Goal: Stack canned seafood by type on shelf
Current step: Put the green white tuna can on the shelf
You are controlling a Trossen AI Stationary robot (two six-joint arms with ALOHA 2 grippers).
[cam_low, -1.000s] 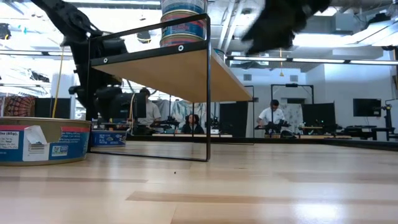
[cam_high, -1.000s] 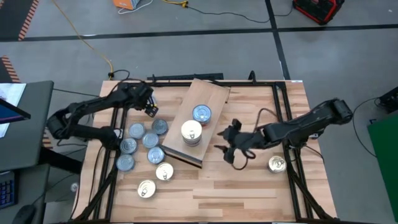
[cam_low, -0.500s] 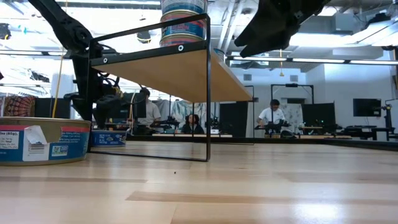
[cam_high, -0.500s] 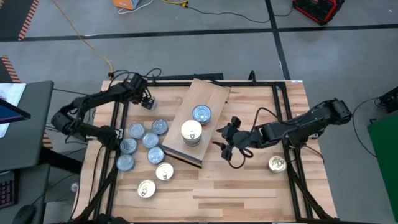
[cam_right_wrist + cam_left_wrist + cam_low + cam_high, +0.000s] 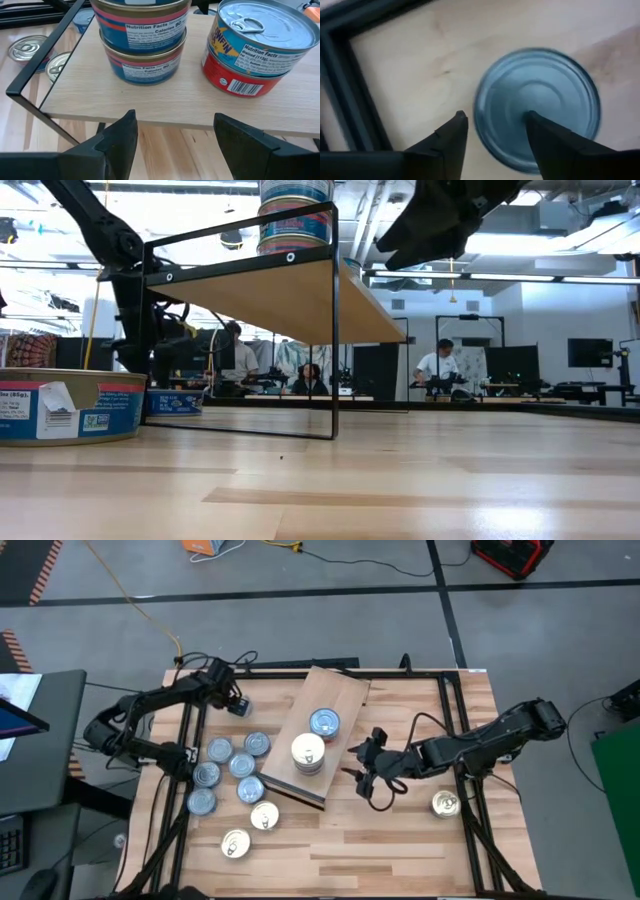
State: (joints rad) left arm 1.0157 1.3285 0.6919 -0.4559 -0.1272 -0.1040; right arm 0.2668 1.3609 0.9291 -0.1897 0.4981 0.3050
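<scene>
The shelf (image 5: 330, 700) is a light-wood board on black wire legs (image 5: 333, 330). Two stacks of tins stand on it: a blue-labelled one (image 5: 142, 40) with a pale lid (image 5: 308, 752), and a red and blue one (image 5: 255, 50) with a blue-grey top (image 5: 324, 723). Several blue-grey tins (image 5: 241, 765) and two gold-lidded tins (image 5: 265, 816) lie on the tabletop to the shelf's left. Another gold tin (image 5: 446, 804) lies to its right. My left gripper (image 5: 236, 706) is open above a blue-grey tin (image 5: 537, 105) near the far left corner. My right gripper (image 5: 362, 766) is open and empty, just right of the shelf, facing the stacks.
A black frame rail (image 5: 340, 85) runs close beside the tin under my left gripper. A large tin (image 5: 65, 405) stands close to the low camera. Bare slatted tabletop (image 5: 400, 840) lies near the front edge. People sit in the room beyond the table (image 5: 437, 365).
My left gripper has moved a short way toward the table's far left corner, away from the group of tins. My right gripper has shifted slightly toward the shelf. No tin has moved.
</scene>
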